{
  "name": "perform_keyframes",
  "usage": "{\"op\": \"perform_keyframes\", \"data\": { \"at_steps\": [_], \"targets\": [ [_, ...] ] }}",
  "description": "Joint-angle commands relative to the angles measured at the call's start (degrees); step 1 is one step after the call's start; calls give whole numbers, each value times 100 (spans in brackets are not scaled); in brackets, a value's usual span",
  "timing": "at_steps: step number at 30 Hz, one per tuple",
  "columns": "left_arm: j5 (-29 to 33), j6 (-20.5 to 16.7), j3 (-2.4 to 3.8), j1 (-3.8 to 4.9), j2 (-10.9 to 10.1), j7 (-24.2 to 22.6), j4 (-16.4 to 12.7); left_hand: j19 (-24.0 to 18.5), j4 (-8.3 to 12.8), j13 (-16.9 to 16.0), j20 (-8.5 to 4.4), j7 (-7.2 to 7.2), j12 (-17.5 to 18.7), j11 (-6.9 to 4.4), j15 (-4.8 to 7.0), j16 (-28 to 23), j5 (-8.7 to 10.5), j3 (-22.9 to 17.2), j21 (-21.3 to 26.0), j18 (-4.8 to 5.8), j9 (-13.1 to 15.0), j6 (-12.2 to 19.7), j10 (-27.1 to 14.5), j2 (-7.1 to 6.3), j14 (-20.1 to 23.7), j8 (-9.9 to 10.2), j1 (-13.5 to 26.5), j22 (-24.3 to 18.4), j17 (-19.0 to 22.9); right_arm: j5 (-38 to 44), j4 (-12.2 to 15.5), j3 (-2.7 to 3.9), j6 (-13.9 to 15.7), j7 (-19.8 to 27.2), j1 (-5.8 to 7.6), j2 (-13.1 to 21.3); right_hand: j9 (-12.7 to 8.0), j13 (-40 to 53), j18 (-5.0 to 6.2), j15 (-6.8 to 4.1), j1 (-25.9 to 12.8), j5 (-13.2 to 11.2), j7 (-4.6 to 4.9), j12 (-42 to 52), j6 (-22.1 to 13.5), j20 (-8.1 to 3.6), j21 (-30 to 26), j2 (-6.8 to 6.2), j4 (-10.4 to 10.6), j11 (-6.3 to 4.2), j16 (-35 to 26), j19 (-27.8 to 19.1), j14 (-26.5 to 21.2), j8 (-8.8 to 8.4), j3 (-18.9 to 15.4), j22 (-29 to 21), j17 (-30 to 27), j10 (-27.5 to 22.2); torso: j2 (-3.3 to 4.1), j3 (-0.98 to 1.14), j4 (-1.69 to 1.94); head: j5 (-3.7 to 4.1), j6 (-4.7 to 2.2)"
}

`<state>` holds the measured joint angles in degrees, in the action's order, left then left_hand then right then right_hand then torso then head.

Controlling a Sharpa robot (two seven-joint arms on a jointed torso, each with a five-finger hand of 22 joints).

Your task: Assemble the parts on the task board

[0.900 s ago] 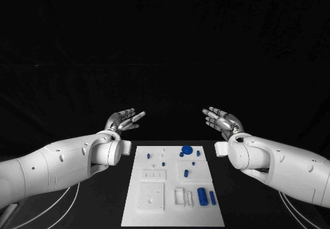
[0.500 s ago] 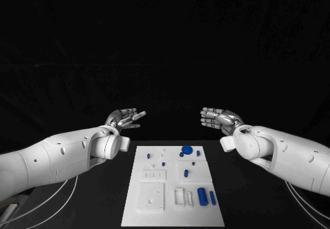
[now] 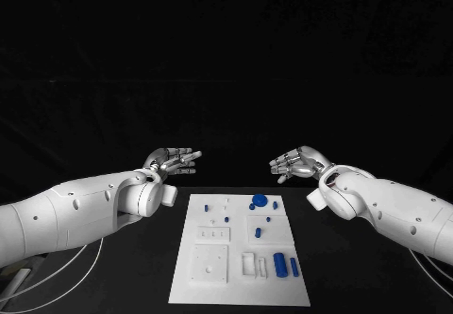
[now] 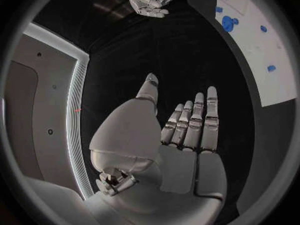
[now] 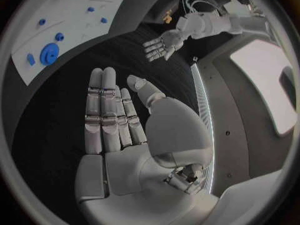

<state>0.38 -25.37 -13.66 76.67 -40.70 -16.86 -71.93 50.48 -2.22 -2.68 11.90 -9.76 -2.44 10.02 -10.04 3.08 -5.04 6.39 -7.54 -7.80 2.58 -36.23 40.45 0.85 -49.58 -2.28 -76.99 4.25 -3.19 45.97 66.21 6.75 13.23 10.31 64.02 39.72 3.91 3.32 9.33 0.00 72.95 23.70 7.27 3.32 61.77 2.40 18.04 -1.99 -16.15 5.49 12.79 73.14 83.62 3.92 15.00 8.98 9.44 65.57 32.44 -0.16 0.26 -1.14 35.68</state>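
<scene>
Both hands empty, fingers apart: left hand (image 3: 173, 161) and right hand (image 3: 295, 164) hover beyond the board's (image 3: 238, 297) far end, likely staging before a pick. Parts (image 3: 279, 262) lie untouched on the board, mid-surface.

Your head camera looks down from above at the task board (image 3: 239, 248) on the black worktop (image 3: 349, 261), both arms reaching in. Each wrist camera sits close behind its own palm, looking along the fingers (image 4: 187, 125). All three views share the board, and each wrist view also catches the opposite hand.
</scene>
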Motion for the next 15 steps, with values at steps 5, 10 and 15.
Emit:
{"op": "perform_keyframes", "data": {
  "at_steps": [5,10,15],
  "targets": [
    [-82,130,17,107,-264,-241,-528,40,97,-7,-92,-12,-33,7,4,20,-46,7,-28,112,15,-130,102,64,-78,-44,-21,-16,-5,3139,8,4,114,-321,-3,-123,-18,-2,157,-98,-90,74,-40,0,133,-275,1294,-180,-23,-73,2428,428,182,-36,9,958,1618,126,292,-59,87,112,-102],
    [-162,170,36,170,-442,-249,-917,49,155,-7,-108,-14,-32,11,2,19,-49,24,-31,132,15,-145,93,75,-70,-43,-8,-18,-4,3957,48,5,-33,-827,-2,-178,-22,-1,119,-82,-171,-259,-44,-2,65,-359,1658,-249,-1,-41,3226,522,61,-42,190,1352,2120,-1,453,-78,189,168,-130],
    [-408,215,63,216,-574,-267,-1240,72,176,-5,-118,-24,-31,25,-8,20,-49,19,-43,134,15,-132,65,75,-85,-43,6,-15,-5,4559,51,5,53,-1247,-3,-269,-20,-1,-25,-66,-178,-362,-39,-2,68,-429,1690,-310,0,-47,3539,679,-47,-37,404,1535,2158,-1,606,-84,295,239,-156]
  ]
}}
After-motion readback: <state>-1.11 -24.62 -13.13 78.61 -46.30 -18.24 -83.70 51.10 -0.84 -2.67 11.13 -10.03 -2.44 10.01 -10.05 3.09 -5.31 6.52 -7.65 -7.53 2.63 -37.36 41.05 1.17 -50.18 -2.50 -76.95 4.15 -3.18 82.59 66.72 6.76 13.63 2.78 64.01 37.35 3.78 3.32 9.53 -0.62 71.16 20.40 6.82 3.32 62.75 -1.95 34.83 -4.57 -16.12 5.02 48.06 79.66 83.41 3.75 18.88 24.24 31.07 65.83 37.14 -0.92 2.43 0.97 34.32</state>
